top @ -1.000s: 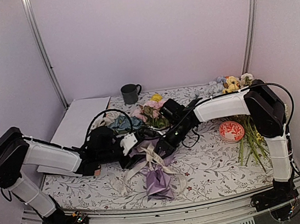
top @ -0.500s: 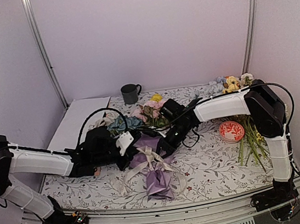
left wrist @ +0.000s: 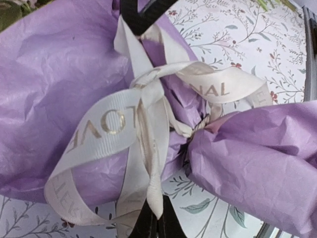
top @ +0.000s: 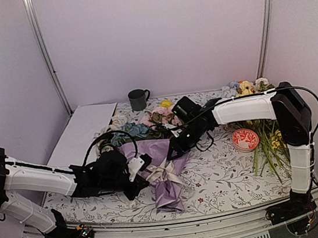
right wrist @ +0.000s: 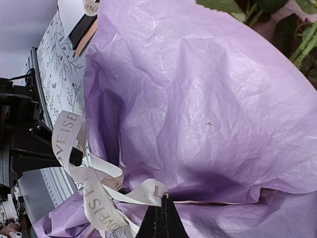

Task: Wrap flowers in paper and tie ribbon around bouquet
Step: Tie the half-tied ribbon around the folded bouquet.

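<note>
Left gripper was closed onto one ribbon tail within the last second | right gripper was kept pinched on the other tail | bouquet was lying mid-table, ribbon knotted at its neck | tightening judged possible.

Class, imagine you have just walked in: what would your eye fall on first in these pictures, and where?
A lilac-purple bouquet lies at centre front, flowers pointing toward the back. A cream-white ribbon is knotted round its waist, and the left gripper and right gripper, each shut, pinch a ribbon tail from either side.
</note>
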Available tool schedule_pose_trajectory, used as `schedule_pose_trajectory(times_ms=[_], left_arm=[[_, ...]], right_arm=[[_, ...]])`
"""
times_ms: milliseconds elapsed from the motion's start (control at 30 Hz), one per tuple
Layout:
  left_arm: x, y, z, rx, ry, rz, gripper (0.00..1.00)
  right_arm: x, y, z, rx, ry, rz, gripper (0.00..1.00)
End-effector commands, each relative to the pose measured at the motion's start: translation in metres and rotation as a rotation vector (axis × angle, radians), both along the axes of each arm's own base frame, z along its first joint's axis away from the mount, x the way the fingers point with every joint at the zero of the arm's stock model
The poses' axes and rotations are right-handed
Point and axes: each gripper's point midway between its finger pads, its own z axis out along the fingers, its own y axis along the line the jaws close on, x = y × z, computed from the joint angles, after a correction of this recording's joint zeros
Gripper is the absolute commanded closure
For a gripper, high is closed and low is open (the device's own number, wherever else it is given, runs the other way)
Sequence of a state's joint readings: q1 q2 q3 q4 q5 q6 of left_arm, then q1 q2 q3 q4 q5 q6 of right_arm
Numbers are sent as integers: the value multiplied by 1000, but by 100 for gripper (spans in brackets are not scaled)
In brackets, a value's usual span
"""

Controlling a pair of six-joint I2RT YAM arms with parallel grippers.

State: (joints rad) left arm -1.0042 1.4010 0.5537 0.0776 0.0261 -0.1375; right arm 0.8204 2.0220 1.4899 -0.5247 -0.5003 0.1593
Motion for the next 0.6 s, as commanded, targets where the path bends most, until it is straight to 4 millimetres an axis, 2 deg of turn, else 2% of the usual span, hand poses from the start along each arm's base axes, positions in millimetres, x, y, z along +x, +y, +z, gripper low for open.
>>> schedule_pose_trajectory(times_ms=[0,133,333,567], left_arm=[[-13,11,-13,41,129,80,100],[-15,19,-20,75,167,121,100],[-11,29,-33,142,190,190,100],[-2,40,-40,172,221,252,100]], right_arm=[[12,-15,14,49,16,-115,100],[-1,-20,17,80,69,-113,100],[-22,-41,14,60,107,-141,100],[-58,-74,-16,12,222,-161,100]])
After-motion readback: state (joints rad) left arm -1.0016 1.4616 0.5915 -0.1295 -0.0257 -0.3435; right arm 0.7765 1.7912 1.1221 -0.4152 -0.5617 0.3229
